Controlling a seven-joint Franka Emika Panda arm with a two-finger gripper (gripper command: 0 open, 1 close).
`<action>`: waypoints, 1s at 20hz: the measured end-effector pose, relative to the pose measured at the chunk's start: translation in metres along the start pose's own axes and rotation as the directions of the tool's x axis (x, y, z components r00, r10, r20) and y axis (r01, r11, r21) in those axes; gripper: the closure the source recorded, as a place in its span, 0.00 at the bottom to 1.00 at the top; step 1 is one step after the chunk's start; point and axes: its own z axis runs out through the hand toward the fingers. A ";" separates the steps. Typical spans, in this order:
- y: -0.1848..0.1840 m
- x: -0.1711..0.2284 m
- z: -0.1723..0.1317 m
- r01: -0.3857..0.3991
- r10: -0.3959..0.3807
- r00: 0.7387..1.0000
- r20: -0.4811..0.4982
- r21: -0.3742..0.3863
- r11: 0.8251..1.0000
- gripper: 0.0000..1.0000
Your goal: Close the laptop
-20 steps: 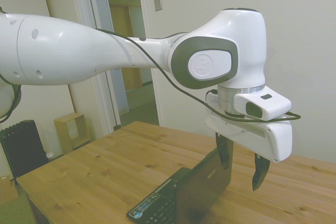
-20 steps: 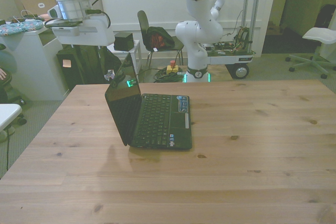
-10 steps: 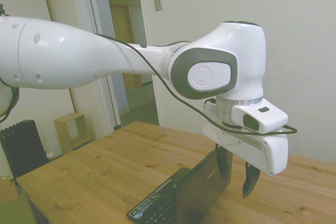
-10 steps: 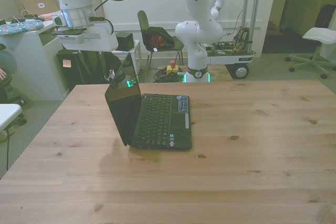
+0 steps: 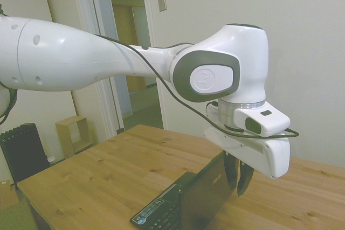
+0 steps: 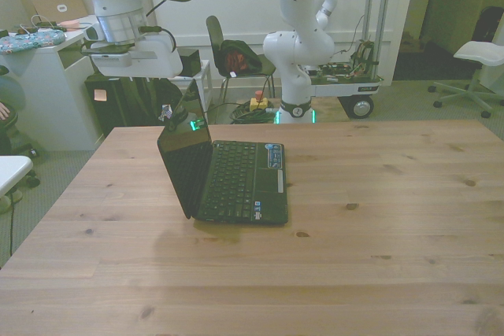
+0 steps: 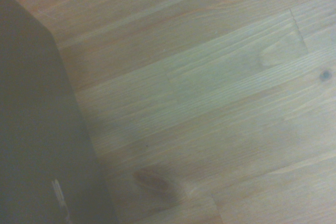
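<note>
One laptop open, gripper behind its lid

One small black laptop stands open on the wooden bench, towards the front view's left. Just behind its upper lid edge hangs the white gripper, dark fingers pressed nearly together, holding nothing.

Pale walls, open doorway

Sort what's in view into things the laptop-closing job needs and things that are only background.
Job:
- laptop, lid standing open
- gripper, fingers nearly together behind the lid's top edge

Background:
- wooden table
- chair behind the table
- white office chair
</note>
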 end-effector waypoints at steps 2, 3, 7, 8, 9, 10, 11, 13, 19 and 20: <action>-0.004 -0.003 0.003 0.009 -0.009 1.000 -0.004 0.003 1.000 1.00; -0.007 -0.006 0.004 0.015 -0.015 1.000 -0.005 0.004 1.000 1.00; -0.026 -0.020 0.012 0.039 -0.039 0.999 -0.008 0.011 0.999 1.00; -0.032 -0.024 0.013 0.045 -0.045 0.999 -0.007 0.012 0.999 1.00; -0.040 -0.029 0.014 0.052 -0.052 0.999 -0.005 0.013 0.999 1.00; -0.047 -0.034 0.014 0.057 -0.057 0.998 -0.004 0.013 0.998 1.00; -0.052 -0.039 0.015 0.061 -0.061 0.998 -0.006 0.013 0.998 1.00; -0.062 -0.048 0.015 0.072 -0.072 0.997 -0.012 0.013 0.997 1.00; -0.108 -0.091 0.030 0.112 -0.112 0.994 -0.003 0.000 0.994 1.00; -0.117 -0.101 0.034 0.120 -0.120 0.993 0.002 -0.002 0.993 1.00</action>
